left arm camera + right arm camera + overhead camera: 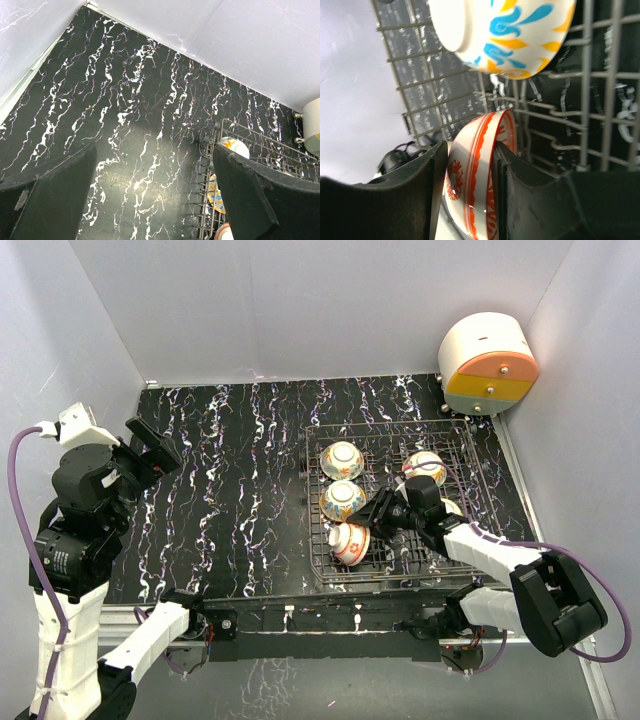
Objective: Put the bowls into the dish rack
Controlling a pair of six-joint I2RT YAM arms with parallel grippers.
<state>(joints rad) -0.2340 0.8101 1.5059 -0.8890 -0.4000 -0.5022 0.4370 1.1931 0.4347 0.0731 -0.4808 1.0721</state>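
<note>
One dish rack (385,427) on the worktop (240,490) holds all five bowls (342,458): four yellowish, plus one red bowl (475,190) on edge between the right gripper's (470,150) part-spread fingers; I cannot tell if it grips. The left gripper (154,150) gapes wide, empty.

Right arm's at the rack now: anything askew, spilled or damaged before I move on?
Nothing stands out. The bowls in view all sit inside the dish rack. The red-orange bowl stands on edge there, with the right gripper jaws either side of its wall. No spill or chip shows.
</note>
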